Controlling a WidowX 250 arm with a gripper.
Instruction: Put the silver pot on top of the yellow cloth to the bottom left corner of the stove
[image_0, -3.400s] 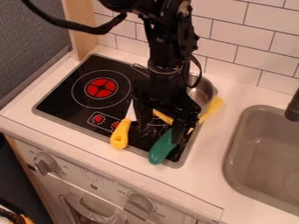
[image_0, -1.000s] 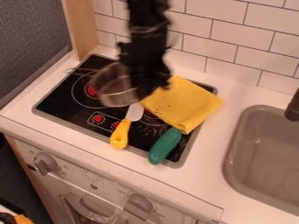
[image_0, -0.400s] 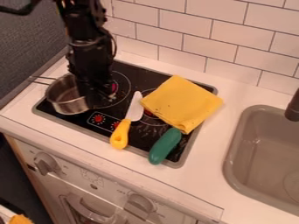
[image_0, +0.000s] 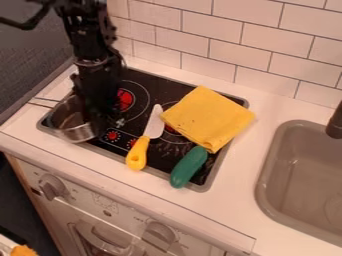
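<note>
The black gripper (image_0: 100, 117) hangs over the left part of the stove, at the right rim of the silver pot. That silver pot (image_0: 75, 132) is at the stove's bottom left corner, its thin handle pointing to the upper left; whether its base touches the surface I cannot tell. The yellow cloth (image_0: 208, 118) lies on the right side of the stove (image_0: 143, 80), with no pot on it. How the gripper meets the pot's rim is hard to make out against the dark stove.
A knife with a yellow handle (image_0: 138, 153) lies at the stove's front middle. Right of it is a green vegetable-like toy (image_0: 189, 167), touching the cloth's lower corner. The sink (image_0: 294, 170) is at the right; a tiled wall stands behind.
Together the gripper and the silver pot have gone from the cloth's side leftward across the stove, then a little toward the front. Cloth, knife and green toy have kept their places.
</note>
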